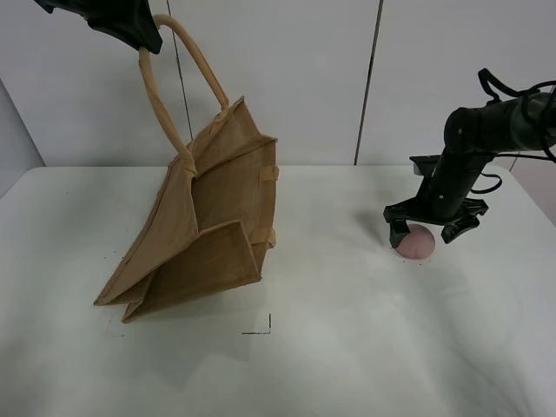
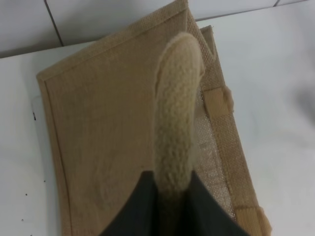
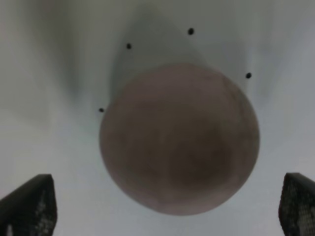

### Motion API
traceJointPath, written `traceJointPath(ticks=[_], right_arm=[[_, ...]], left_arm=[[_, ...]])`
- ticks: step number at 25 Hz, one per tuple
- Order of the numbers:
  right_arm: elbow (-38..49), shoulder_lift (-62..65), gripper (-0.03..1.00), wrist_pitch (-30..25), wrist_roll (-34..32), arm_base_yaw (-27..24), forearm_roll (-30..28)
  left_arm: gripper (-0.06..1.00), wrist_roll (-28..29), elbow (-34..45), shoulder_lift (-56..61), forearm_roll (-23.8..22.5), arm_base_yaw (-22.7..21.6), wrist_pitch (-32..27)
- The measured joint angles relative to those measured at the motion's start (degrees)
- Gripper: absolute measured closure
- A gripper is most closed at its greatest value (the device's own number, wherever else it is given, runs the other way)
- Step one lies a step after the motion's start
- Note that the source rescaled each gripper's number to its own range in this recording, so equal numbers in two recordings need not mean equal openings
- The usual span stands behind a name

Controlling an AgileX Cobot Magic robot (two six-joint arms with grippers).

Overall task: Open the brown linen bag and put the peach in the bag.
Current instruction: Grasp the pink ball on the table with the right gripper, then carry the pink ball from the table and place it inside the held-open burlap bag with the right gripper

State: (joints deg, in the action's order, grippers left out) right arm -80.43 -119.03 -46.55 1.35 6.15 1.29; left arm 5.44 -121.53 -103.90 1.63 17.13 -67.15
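Note:
The brown linen bag (image 1: 204, 226) hangs tilted over the left of the white table, its bottom corner resting on the surface. My left gripper (image 1: 143, 39) at the top left is shut on one beige loop handle (image 2: 177, 113) and holds the bag up. The bag's side fills the left wrist view (image 2: 103, 137). The peach (image 1: 415, 241) lies on the table at the right. My right gripper (image 1: 426, 233) is open, straddling the peach from above, fingertips (image 3: 29, 206) on either side. The peach fills the right wrist view (image 3: 179, 137).
The white table (image 1: 347, 347) spreads under both arms. A small black corner mark (image 1: 263, 328) sits near the table's middle front. A panelled wall stands behind.

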Motion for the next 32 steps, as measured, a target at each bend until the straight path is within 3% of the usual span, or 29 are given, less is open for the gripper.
traceJointPath(ticks=[12,15,17,20,22,28,32], right_arm=[[-0.5,-4.1,-0.01,3.9,-1.3,-0.5,-0.1],[-0.5,-4.2,0.17,5.6,-1.8,-0.5,-0.1],[-0.5,-4.1,0.38,5.9,-2.1,-0.5,-0.1],[-0.5,-3.9,0.83,5.9,-2.5,-0.5,-0.1],[-0.7,-3.6,0.96,5.9,-2.5,-0.5,-0.1],[-1.8,2.5,0.97,4.6,0.9,-0.5,0.9],[-5.4,9.7,0.97,1.4,9.3,-0.5,9.0]], left_arm=[[0.94,0.0,0.0,0.0,0.0,0.0,0.0],[0.94,0.0,0.0,0.0,0.0,0.0,0.0],[0.94,0.0,0.0,0.0,0.0,0.0,0.0],[0.94,0.0,0.0,0.0,0.0,0.0,0.0],[0.94,0.0,0.0,0.0,0.0,0.0,0.0],[0.94,-0.1,0.0,0.0,0.1,0.0,0.0],[0.94,-0.4,0.0,0.0,0.8,0.0,0.0]])
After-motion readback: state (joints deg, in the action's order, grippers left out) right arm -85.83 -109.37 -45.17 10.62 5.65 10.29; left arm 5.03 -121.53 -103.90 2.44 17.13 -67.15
